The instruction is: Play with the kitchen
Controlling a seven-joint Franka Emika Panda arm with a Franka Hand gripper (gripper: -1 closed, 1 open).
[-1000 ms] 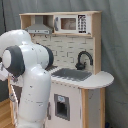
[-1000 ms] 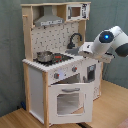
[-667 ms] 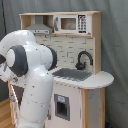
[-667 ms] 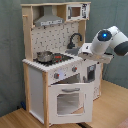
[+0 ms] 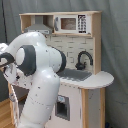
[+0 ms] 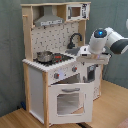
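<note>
Kitchen (image 6: 55, 75) of white panels and pale wood stands on a wooden floor (image 6: 112, 107) before a grey backdrop in both exterior views. On its stovetop (image 6: 52, 58) sits a small metal pot (image 6: 44, 56); to the second exterior view's right of that are the sink and black faucet (image 6: 75, 39), with the hood (image 6: 49, 20) and microwave (image 6: 75, 11) above. The oven door (image 6: 70, 99) hangs slightly ajar. The white arm (image 6: 107, 42) reaches over the sink end; its gripper is open.
</note>
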